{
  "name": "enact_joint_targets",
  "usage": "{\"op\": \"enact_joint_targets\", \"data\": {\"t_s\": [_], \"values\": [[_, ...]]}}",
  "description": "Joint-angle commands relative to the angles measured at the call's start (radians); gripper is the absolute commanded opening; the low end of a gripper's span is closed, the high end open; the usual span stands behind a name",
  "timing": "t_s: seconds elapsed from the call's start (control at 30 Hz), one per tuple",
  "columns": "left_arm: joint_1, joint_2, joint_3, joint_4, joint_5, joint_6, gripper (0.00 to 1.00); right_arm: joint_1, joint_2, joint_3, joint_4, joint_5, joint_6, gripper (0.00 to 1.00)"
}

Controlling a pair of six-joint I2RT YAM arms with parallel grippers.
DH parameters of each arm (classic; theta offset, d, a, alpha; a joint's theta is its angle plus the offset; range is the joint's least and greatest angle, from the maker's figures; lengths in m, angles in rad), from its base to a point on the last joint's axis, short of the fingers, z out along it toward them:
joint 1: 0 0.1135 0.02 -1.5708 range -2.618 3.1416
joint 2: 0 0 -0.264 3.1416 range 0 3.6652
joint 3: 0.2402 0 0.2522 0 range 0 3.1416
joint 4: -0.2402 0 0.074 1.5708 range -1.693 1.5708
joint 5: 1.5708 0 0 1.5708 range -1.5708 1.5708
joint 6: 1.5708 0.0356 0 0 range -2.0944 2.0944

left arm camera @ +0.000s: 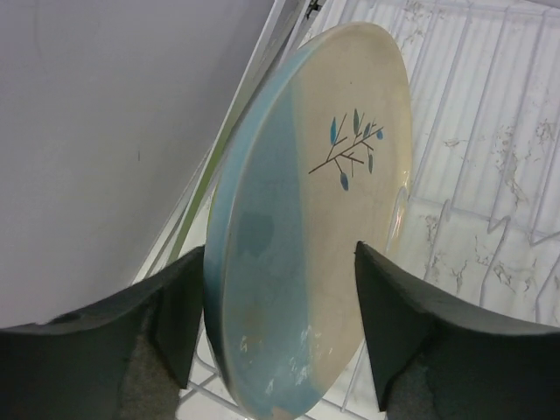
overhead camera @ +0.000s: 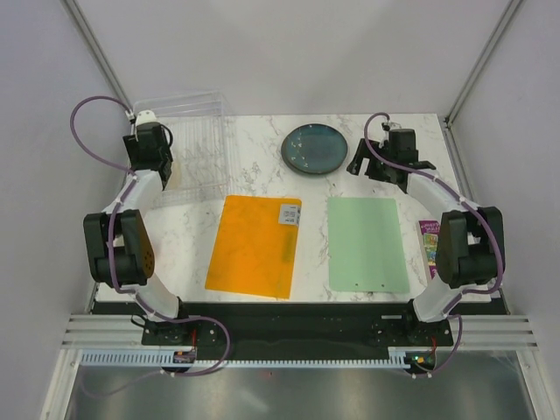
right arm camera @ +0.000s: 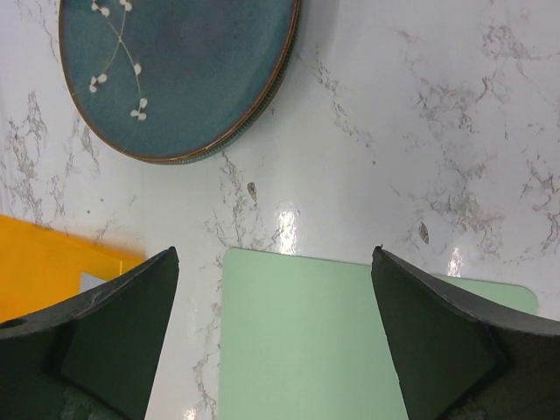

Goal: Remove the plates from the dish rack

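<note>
Left gripper [left arm camera: 280, 324] fingers straddle cream-blue plate [left arm camera: 306, 227] standing on edge in rack [left arm camera: 490, 175], far left; contact unclear. Squeeze rim squarely, lift straight up clear of wires. Right gripper [right arm camera: 276, 332] spread, empty, near blue plate [right arm camera: 175, 70] on table [right arm camera: 420, 131].

cream and blue plate [left arm camera: 306, 236] bottom edge cut off, dark blue plate [right arm camera: 179, 74] top cropped, purple item [overhead camera: 430, 248] half hidden by arm

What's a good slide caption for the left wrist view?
Left gripper straddling an upright cream and pale blue plate in the white wire dish rack.
</note>
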Motion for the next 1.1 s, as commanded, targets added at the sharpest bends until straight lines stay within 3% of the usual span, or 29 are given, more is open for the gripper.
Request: {"op": "enact_joint_targets", "data": {"t_s": [0.0,0.1,0.13,0.17,0.53,0.83,1.07], "values": [[0.009,0.016,0.063,0.070,-0.050,0.029,0.62,0.004,-0.043,-0.049,0.057,-0.020,0.002,0.98],[0.009,0.008,0.058,0.078,-0.047,0.029,0.24,0.004,-0.039,-0.067,0.066,-0.021,0.002,0.98],[0.010,0.007,0.055,0.078,-0.049,0.031,0.06,0.004,-0.036,-0.071,0.070,-0.021,0.002,0.98],[0.010,-0.001,0.053,0.078,-0.046,0.029,0.02,0.003,-0.031,-0.072,0.070,-0.023,0.003,0.98],[-0.002,-0.067,0.084,0.081,-0.075,0.115,0.02,0.003,-0.054,-0.106,0.083,-0.029,0.011,0.98],[-0.073,-0.160,0.197,0.078,-0.150,0.242,0.02,0.004,-0.111,-0.107,0.061,-0.018,0.014,0.98],[-0.128,-0.252,0.216,0.051,-0.141,0.261,0.02,0.007,-0.160,-0.097,0.035,-0.004,0.014,0.98]]}}
